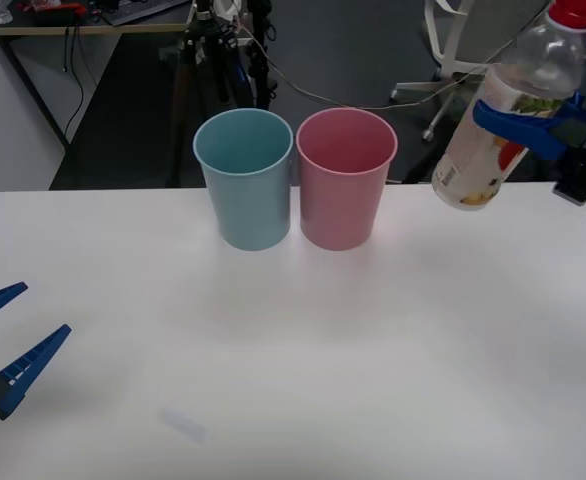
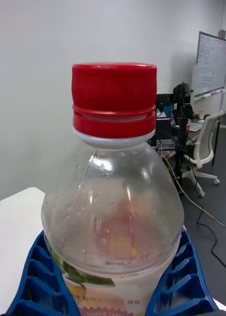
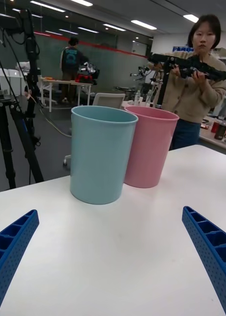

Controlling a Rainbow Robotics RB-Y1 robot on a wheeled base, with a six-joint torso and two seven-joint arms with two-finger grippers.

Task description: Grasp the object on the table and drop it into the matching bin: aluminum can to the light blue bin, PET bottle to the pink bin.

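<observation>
Clear plastic, red cap, mostly white label: the PET bottle (image 1: pixel 513 110) hangs in the air at the far right, lifted well off the table (image 1: pixel 293 400) and tilted with its cap away from the bins. The right gripper (image 1: pixel 533 128) is clamped across its middle, the blue ribbed fingers (image 2: pixel 184 281) pressing the body just below the shoulder (a grip at mid-height probably keeps the light bottle from swinging). Held this high, it looks ready to pass over a rim instead of knocking a bin sideways.

The pink bin (image 1: pixel 345 180) and the light blue bin (image 1: pixel 245 180) stand upright at the far middle of the table, touching or nearly so, pink on the right and so nearer the bottle. The carry to the pink one seems not yet done; the bottle is well to its right.

The left gripper (image 1: pixel 3 340) waits low at the near left, its fingers spread apart and holding nothing.

The tabletop is white, matte and smooth. Beyond it lie a dark floor, tripod legs, trailing cables and an office chair (image 1: pixel 453 50).
</observation>
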